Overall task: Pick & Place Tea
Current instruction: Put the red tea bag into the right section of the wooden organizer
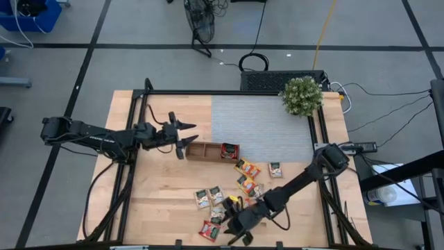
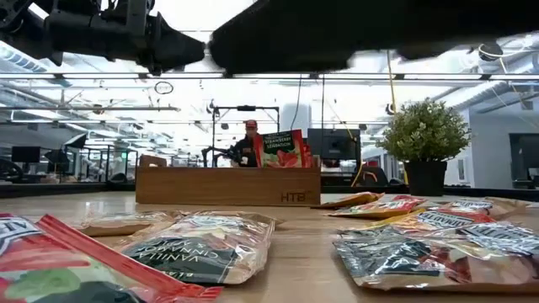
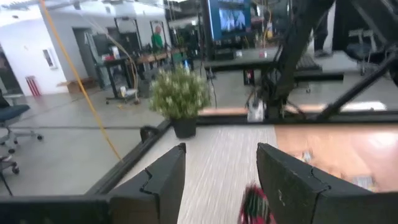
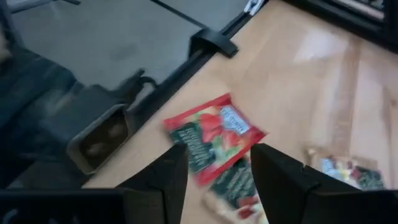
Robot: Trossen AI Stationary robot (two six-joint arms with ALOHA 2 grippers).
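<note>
Several tea sachets lie flat on the wooden table near its front edge, among them a red one (image 1: 209,230) (image 4: 211,137), a green-and-white one (image 4: 231,186) and orange ones (image 1: 248,168). Another red sachet (image 1: 229,151) (image 2: 282,150) stands upright in the right end of the brown wooden tray (image 1: 205,151) (image 2: 227,185). My right gripper (image 1: 234,235) (image 4: 217,163) hangs open a little above the front sachets, slanting down, with nothing between its fingers. My left gripper (image 1: 183,137) (image 3: 221,180) stands open and level above the tray's left end.
A potted plant (image 1: 302,96) (image 3: 179,96) stands at the far right corner, on a grey mat (image 1: 260,128). Black frame rails (image 1: 322,139) run along the table's sides. Bare wood (image 1: 159,201) lies at the front left.
</note>
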